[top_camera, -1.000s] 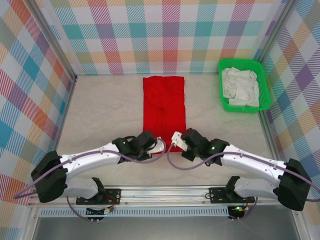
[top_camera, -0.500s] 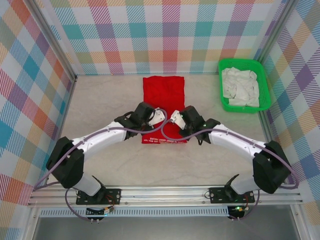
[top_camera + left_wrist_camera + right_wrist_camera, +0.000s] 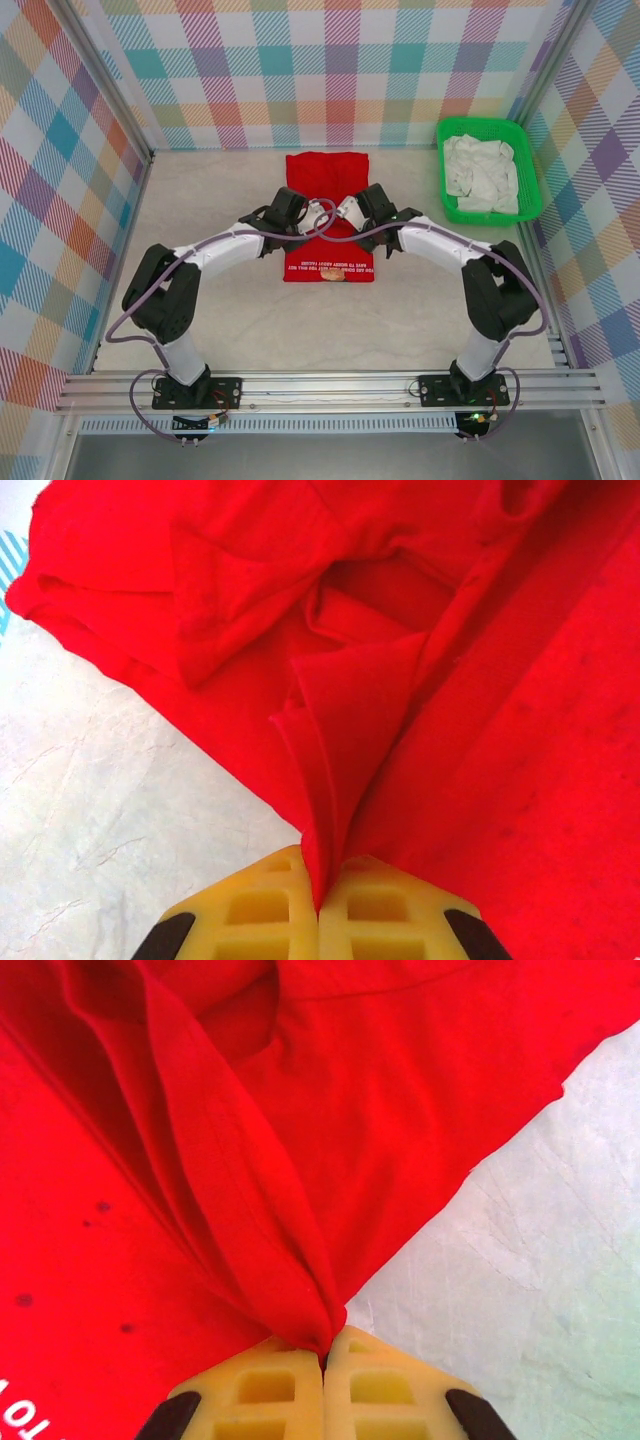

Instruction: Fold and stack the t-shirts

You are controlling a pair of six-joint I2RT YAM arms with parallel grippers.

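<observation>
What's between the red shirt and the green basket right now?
Only bare tabletop: in the top view, nothing sits between the red t-shirt and the green basket.

I'm looking into a robot test cell here, a lab set-up rather than a home. Plaid-printed panels (image 3: 340, 70) wall it in on three sides, held by bare metal posts (image 3: 113, 90). Along the near edge runs an aluminium rail (image 3: 330, 388), and the left arm (image 3: 215, 255) and right arm (image 3: 440, 245) are bolted onto it, with purple cables (image 3: 112, 322) looping off them. The worktop (image 3: 200, 210) is pale and stone-patterned. On it I see one red t-shirt (image 3: 328, 172) in the middle under both arms, and a green plastic basket (image 3: 490, 218) of white cloths (image 3: 480, 175) in the far right corner.
</observation>
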